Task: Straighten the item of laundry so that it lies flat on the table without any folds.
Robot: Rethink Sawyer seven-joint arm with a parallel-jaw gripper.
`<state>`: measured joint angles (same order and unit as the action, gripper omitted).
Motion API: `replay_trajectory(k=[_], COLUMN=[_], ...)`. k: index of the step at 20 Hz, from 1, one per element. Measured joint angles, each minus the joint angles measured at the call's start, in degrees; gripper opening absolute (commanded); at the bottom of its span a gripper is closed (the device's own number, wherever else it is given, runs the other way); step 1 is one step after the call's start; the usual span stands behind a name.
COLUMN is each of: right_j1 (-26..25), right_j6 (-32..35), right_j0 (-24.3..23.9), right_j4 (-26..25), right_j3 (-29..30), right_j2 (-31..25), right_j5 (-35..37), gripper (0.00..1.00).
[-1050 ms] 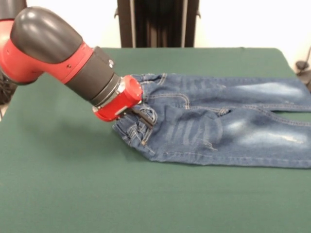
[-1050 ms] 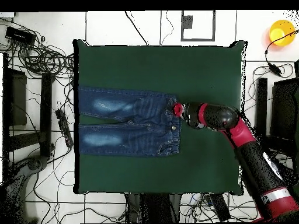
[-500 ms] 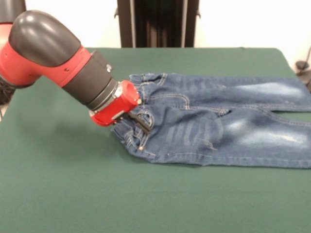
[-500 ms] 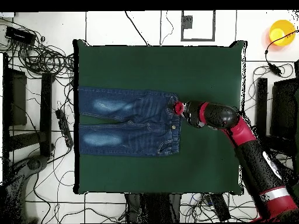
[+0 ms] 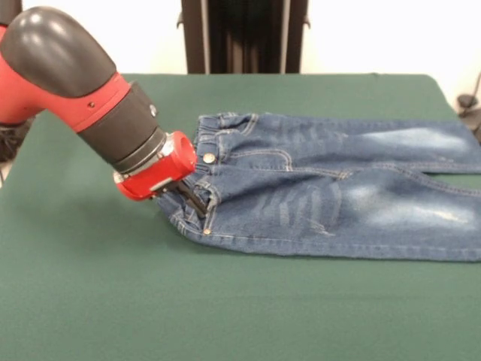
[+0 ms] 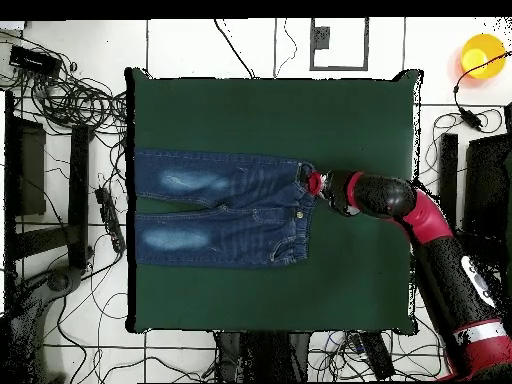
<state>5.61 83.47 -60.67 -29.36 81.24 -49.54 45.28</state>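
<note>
Front view, near to far. Nearest: bare green table [image 5: 225, 316], nothing on its front strip.

Mid-table: jeans [image 5: 331, 195] lie lengthwise, waistband toward 9 o'clock, legs running off toward 3 o'clock. Fabric mostly flat; faint ripples across the thigh area, pale faded patches on both legs. Metal button [image 5: 208, 158] shows on the waistband. Near waist corner is bunched slightly where the tool meets it.

Tool [image 5: 192, 201] sits at the near waist corner, at the 9 o'clock end of the jeans. Dark fingertips are pressed together, pinching the fabric at the front pocket. Red wrist collar directly behind it, then the black and red arm [image 5: 68, 68] rising toward 10 o'clock.

Farther back: far leg lies flat, parallel with the near leg, a thin gap of green between them at the 3 o'clock end. Beyond that, bare table to its far edge.

Overhead view: jeans [image 6: 220, 208] occupy the 9 o'clock half of the table [image 6: 350, 110], legs reaching its 9 o'clock edge; tool [image 6: 314, 183] is at the waistband, arm entering from 4 o'clock.
</note>
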Motion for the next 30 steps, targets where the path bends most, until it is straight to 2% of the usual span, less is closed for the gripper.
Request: replay_trajectory(k=[12,30], right_j1=[3.29,6.80], right_j6=[0.00,0.00], right_j0=[1.95,2.19], right_j4=[-5.75,-10.12], right_j3=[-0.40,-1.07], right_j2=[0.17,3.02], right_j5=[0.01,-0.06], gripper=[0.00,0.00])
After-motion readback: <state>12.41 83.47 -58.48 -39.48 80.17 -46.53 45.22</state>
